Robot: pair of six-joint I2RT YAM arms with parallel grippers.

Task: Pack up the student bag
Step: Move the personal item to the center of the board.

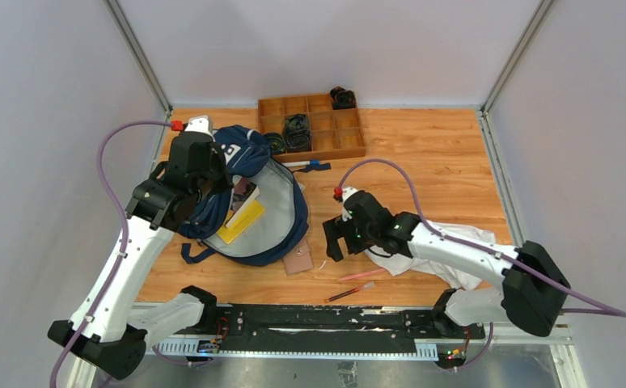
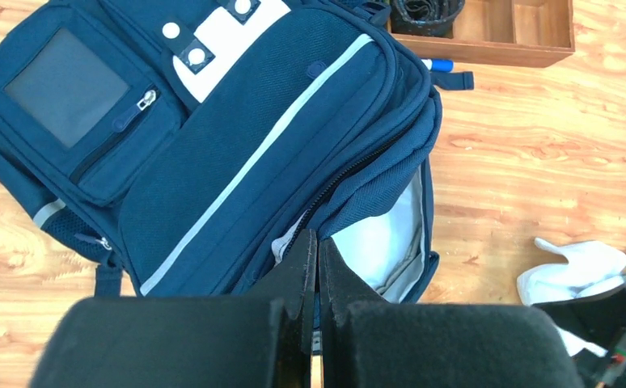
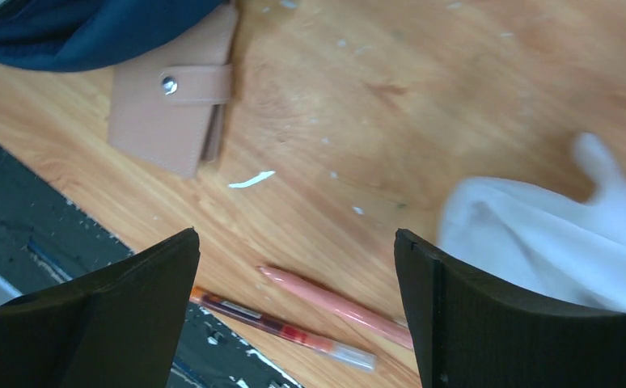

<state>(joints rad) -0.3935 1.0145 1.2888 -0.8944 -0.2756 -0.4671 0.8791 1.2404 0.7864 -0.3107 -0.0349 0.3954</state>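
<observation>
At the left jaws: clenched flat together, only a hairline slit between the two black fingers [image 2: 308, 267], tips down on the zip edge at the mouth of the large navy blue fabric student bag [image 2: 237, 145]; cannot tell whether pinching fabric there or only touching it. Bag lying on the left half of the orange wooden desk [image 1: 423, 153], front panel with its light grey stripe and grey-white patch turned toward the left arm [image 1: 132, 242], main compartment gaping, pale grey lining [image 2: 382, 242] showing, a flat yellow book [image 1: 241, 222] inside. At the right jaws: released, spread wide, empty, hanging over bare desk just right of the bag. Below them, a slim pink pen [image 3: 334, 305] and, just beside it on the near side, a dark red pen with a clear end [image 3: 277, 327], both flat on the wood close to the near edge of the desk. Left of the pens, a dusty pink wallet with a snap strap [image 3: 172, 105], close against the lower edge of the bag. Right of the open jaws, a crumpled white cloth [image 3: 552, 242], partly under the right arm [image 1: 455, 242]. At the far side, a brown wooden tray with square compartments [image 1: 314, 153], dark coiled things [image 1: 298, 131] in three of them; between tray and bag, a marker with a blue cap [image 1: 306, 165].
</observation>
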